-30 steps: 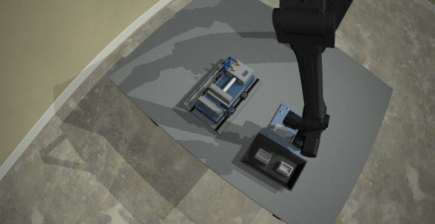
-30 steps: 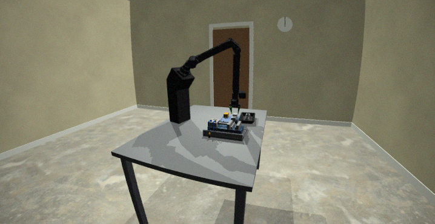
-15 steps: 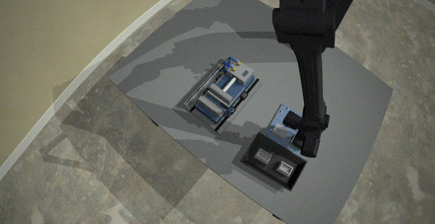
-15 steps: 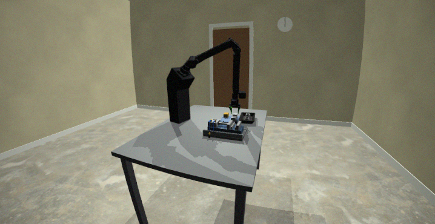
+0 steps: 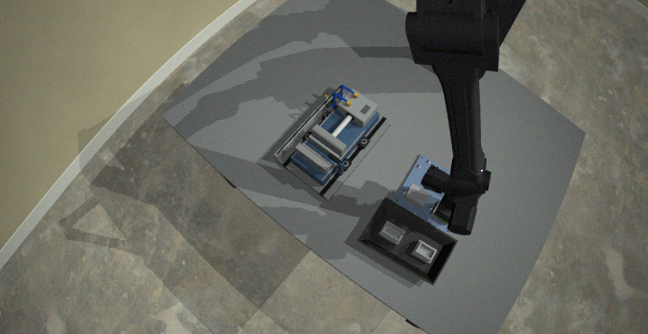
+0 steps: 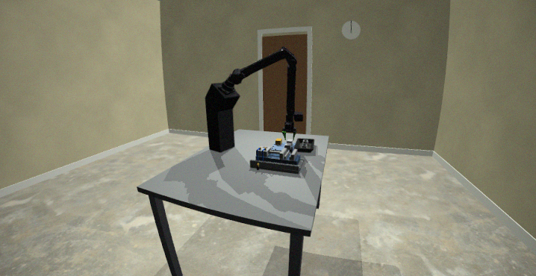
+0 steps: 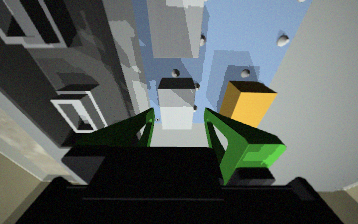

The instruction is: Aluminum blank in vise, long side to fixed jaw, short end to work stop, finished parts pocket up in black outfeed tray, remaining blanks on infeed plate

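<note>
My gripper [image 7: 179,112] [image 6: 285,135] is open and hangs over the blue infeed plate [image 5: 414,171] [image 7: 250,30], its green fingers on either side of a gray aluminum blank [image 7: 175,102] seen below them. I cannot tell whether they touch it. A yellow brass blank [image 7: 247,102] [image 6: 278,142] stands just to the right of it. Another gray blank [image 7: 172,27] [image 5: 414,194] lies farther along the plate. Two pocketed finished parts [image 5: 392,232] [image 5: 424,251] lie pocket up in the black outfeed tray [image 5: 444,259]. The vise [image 5: 351,134] stands open with nothing between its jaws.
The arm's forearm [image 5: 462,118] hangs over the infeed plate and hides part of it in the overhead view. Short pins [image 7: 282,40] stick up from the plate. The tray borders the plate's near end. The arm's base column [image 6: 220,120] stands at the table's far left.
</note>
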Available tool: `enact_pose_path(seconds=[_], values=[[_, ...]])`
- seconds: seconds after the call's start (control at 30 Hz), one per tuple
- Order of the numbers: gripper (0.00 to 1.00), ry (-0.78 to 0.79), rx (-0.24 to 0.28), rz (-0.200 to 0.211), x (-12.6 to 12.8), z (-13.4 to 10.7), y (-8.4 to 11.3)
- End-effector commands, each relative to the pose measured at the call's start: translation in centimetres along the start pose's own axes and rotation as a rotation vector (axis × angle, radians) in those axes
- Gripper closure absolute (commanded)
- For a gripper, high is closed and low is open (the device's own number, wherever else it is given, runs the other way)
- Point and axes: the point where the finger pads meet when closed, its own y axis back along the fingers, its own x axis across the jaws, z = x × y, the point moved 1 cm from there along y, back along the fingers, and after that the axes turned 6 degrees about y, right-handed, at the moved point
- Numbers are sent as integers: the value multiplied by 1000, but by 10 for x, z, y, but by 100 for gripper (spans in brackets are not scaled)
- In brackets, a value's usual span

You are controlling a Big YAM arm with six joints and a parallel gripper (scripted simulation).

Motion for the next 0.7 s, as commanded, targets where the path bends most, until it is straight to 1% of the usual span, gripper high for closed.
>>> enact_pose_path(seconds=[0.0,0.67], values=[[36,-19,-5,19,15,12,5],[36,-18,-5,15,17,12,5]])
